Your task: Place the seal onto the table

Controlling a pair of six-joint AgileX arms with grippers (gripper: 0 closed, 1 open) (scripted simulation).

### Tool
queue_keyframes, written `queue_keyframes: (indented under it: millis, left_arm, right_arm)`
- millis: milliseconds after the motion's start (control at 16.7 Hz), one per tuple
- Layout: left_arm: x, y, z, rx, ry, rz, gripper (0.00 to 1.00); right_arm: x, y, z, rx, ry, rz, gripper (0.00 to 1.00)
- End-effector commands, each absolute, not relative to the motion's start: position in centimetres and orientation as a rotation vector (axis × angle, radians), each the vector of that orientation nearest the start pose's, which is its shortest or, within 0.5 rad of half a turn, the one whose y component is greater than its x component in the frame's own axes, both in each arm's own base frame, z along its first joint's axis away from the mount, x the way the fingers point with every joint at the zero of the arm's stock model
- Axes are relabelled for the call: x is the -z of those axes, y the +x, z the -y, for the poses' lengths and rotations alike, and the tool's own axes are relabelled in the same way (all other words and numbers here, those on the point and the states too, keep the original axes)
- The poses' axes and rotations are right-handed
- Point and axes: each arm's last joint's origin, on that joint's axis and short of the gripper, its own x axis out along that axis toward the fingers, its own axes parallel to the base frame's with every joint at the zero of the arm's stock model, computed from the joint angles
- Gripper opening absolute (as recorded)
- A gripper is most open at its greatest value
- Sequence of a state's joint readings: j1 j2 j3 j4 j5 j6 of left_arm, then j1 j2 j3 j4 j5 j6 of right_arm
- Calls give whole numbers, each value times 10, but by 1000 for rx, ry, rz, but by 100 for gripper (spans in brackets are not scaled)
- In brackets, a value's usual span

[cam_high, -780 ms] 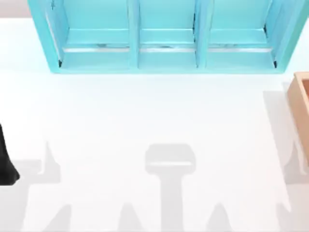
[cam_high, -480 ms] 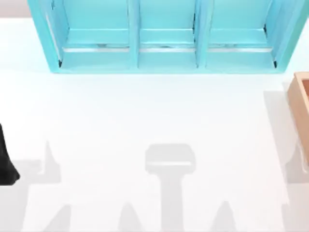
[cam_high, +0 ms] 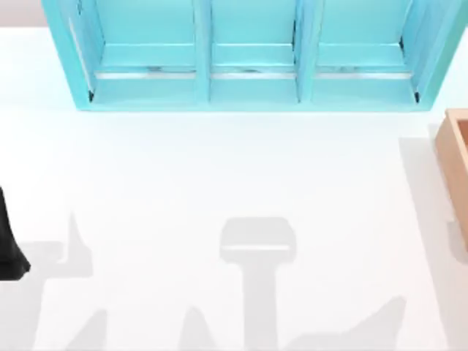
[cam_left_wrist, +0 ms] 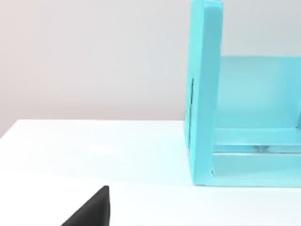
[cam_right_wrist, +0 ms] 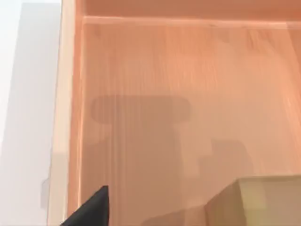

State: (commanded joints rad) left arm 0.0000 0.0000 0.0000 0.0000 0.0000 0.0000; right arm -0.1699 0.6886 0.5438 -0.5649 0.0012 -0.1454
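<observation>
Seal [cam_right_wrist: 263,200] sits in the wooden box [cam_high: 457,168] at the table's [cam_high: 219,168] 3 o'clock; the shadow at 5 o'clock just swung, so my right gripper [cam_right_wrist: 91,209] now hovers above it, grip state I can't tell, left arm [cam_high: 9,241] parked at 9 o'clock.

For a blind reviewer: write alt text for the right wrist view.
Looking down into an orange-tan wooden box, with a pale cream-yellow block, the seal, resting on the box floor. A dark tip of the right gripper shows at the frame edge, and a strip of white table lies outside the box wall.
</observation>
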Motion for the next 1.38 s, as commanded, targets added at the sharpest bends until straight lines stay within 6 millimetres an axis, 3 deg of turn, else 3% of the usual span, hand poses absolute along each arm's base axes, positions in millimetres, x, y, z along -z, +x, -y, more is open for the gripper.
queue_keyframes:
  millis: [300,660,1200,1380]
  left_arm:
    - [-160,106,1,0,0,0,100]
    - [-160,106,1,0,0,0,100]
    - [-160,106,1,0,0,0,100]
    - [-160,106,1,0,0,0,100]
  right_arm:
    - [-245,208,55,96,-51,-1183,100]
    - [-243,258,89,28,-7,-1516,100]
    - [-241,267,95,3,1,-1568,100]
    - [-222,269,96,3,7,-1577,100]
